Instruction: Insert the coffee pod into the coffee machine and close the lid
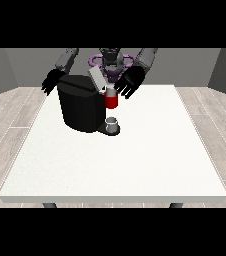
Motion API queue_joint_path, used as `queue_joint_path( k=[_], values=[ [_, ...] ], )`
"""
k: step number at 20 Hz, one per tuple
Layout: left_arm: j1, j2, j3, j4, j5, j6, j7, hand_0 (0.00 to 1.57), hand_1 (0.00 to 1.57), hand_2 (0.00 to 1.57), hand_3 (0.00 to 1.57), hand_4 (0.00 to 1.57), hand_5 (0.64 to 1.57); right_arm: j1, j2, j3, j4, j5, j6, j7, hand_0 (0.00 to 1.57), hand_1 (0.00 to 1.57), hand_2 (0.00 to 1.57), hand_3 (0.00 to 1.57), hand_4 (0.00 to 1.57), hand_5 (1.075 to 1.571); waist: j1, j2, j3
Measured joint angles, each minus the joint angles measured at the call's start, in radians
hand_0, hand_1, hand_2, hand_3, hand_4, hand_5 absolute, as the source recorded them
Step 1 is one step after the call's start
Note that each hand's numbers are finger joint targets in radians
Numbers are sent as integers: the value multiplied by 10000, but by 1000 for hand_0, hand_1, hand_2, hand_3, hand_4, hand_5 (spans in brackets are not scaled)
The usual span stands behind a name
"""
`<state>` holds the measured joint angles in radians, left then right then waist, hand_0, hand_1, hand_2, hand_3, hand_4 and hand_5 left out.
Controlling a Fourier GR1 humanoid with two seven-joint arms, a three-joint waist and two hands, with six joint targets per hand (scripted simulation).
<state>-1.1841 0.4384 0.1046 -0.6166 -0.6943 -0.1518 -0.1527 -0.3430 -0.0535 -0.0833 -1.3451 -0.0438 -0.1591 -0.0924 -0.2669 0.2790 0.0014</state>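
The coffee pod (111,100) is seen just below the hand at the view's right (129,82), whose fingers are spread, holding nothing. The coffee machine (82,106) is found beside it, lid (97,78) raised.

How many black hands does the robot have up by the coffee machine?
2. One hand is at the view's left, beside the black coffee machine. The other hand is at the view's right, fingers spread, just above the machine's red part. None seem hidden.

Grey-sleeved arms end in black hands, with purple rings around the robot's (110,62) dark grey torso
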Motion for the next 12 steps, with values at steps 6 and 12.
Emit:
queue_joint_path(
  k=[6,12],
  values=[
    [204,247,-306,50,-325,-356,-393,0,0,0,0,0,1571,180,94,86,-82,41,-96,99,0,0,0,0,348,1571,-17,-164,5],
    [99,308,-358,107,-543,-458,-269,0,0,0,0,0,1571,105,28,109,-40,66,-53,119,0,0,0,0,424,1571,-110,-147,0]
  ],
)
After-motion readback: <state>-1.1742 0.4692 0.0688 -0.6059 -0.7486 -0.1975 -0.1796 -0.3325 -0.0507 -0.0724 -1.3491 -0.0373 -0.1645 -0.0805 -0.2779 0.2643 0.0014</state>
